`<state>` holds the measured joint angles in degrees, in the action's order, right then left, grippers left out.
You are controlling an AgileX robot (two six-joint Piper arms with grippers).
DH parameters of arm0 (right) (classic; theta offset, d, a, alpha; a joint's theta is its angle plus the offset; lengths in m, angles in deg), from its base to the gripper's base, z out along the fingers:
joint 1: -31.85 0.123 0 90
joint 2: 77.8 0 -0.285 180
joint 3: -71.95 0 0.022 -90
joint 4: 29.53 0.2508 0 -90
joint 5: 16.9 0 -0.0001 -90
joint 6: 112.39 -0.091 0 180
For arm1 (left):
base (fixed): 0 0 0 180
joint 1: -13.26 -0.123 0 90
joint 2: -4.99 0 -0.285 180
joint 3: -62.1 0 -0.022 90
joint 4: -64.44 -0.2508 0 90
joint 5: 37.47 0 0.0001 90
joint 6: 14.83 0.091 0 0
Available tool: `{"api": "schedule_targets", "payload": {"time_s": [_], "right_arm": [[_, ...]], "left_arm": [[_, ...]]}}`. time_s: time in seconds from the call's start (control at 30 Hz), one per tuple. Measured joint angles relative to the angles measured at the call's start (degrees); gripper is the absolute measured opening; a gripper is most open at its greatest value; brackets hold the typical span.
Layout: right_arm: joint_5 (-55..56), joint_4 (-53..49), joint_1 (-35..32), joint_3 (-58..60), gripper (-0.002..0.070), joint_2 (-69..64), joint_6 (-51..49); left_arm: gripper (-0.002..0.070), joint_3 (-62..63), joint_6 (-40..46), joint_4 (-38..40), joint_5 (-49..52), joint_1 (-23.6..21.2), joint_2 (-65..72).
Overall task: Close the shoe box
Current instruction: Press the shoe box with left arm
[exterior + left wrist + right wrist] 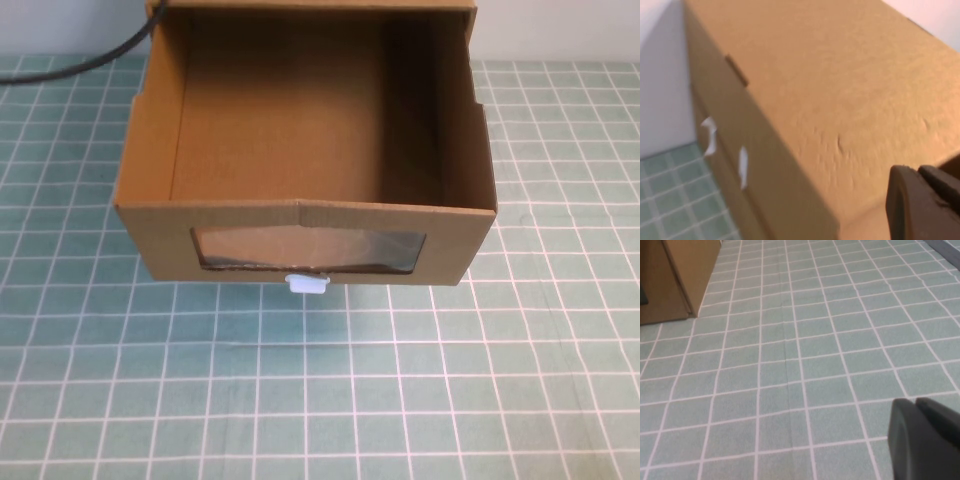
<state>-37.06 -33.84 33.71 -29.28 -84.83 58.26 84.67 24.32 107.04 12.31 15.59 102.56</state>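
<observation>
The shoe box (300, 215) is brown cardboard and stands in the middle of the high view. Its drawer is pulled out toward me and shows an empty inside. The front has a clear window (308, 250) with a small white pull tab (306, 284) just below it. Neither arm shows in the high view. In the left wrist view my left gripper (917, 171) is shut and empty, close over a broad cardboard face of the box (840, 90). My right gripper (915, 402) is shut and empty above the mat, with a box corner (685, 270) far off.
A green mat with a white grid (320, 390) covers the table around the box. A black cable (90, 55) runs off at the back left, along a pale wall. Two white strips (742, 165) hang on a cardboard side in the left wrist view.
</observation>
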Motion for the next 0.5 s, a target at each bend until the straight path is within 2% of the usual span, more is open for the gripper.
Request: {"api": "schedule_targets", "payload": {"time_s": [0.23, 0.5], "right_arm": [[0.0, 0.0, 0.0, 0.0, -0.0012, 0.0, 0.0], [0.51, 0.0, 0.0, 0.0, -0.0012, 0.0, 0.0]], "left_arm": [[-0.0005, 12.57, 0.97, 0.13, 2.88, 5.62, 14.15], [-0.0005, 13.62, 1.02, -0.36, 3.73, 6.74, 19.28]]}}
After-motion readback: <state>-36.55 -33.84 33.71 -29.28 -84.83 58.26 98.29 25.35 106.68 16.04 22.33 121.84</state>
